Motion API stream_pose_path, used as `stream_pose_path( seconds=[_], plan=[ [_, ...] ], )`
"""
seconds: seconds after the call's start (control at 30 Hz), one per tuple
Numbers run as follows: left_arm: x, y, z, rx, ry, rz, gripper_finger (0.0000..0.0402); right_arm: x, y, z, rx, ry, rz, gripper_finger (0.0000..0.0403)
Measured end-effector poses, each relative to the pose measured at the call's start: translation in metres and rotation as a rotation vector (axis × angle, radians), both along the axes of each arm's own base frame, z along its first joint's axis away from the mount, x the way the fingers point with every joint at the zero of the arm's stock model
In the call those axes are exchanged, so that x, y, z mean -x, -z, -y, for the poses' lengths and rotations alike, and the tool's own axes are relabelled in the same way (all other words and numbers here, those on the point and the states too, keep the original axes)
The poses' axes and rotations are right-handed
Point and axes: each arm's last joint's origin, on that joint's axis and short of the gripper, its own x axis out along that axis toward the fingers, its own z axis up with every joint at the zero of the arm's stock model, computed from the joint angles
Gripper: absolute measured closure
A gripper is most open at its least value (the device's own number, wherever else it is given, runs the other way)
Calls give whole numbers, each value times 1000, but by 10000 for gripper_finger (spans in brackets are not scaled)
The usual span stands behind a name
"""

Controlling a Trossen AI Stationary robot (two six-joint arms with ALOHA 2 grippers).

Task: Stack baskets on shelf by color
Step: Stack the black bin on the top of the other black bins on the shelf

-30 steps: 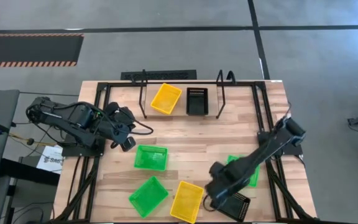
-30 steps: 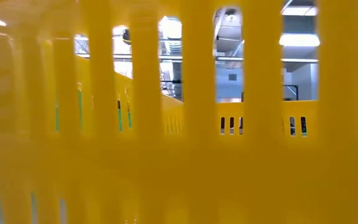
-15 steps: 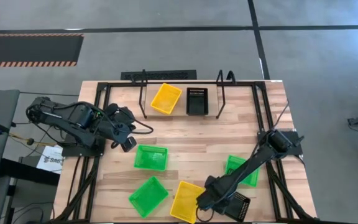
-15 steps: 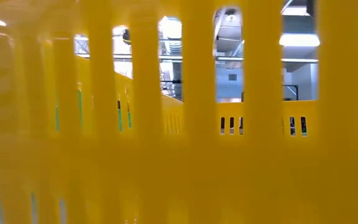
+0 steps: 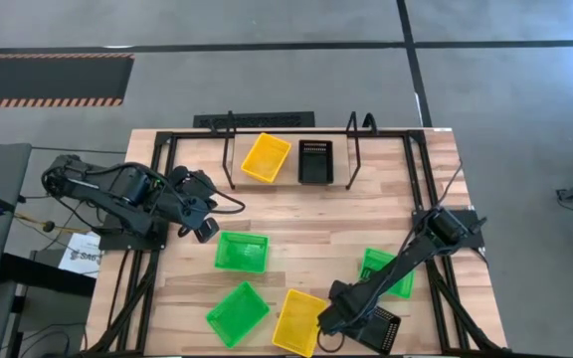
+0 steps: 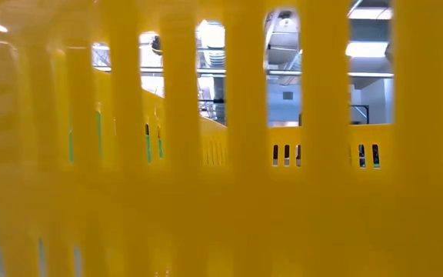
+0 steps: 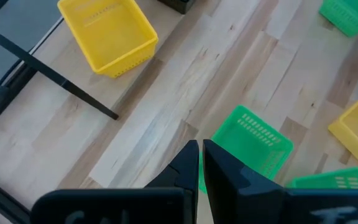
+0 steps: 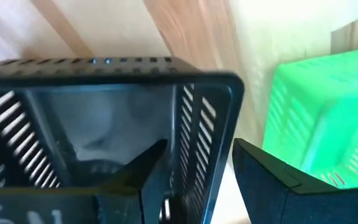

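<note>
Black basket (image 8: 104, 118), likely light and stiff: my right jaws (image 8: 197, 180) stand spread astride its thin wall, the natural hold.

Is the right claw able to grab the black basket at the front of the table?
Probably yes. The right claw is already down at the black basket, open, and in the right wrist view one finger sits inside the basket's wall with the other outside. Only the wall lies between them.
</note>
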Motion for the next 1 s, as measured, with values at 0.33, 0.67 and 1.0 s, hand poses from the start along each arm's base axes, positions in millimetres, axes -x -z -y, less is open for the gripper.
stream_pose_path(
  seconds=[0.33, 0.67, 1.0],
  plan=[
    [-2, -1, 1, 9, 0, 28, 391, -6, 3, 6, -83, 22, -28, 348],
    [-3, -1, 1, 11, 0, 36, 391, -26, -44, 25, -38, -9, 9, 394],
    [-3, -2, 1, 12, 0, 38, 391, -18, -179, 101, 365, 199, 598, 400]
  ],
)
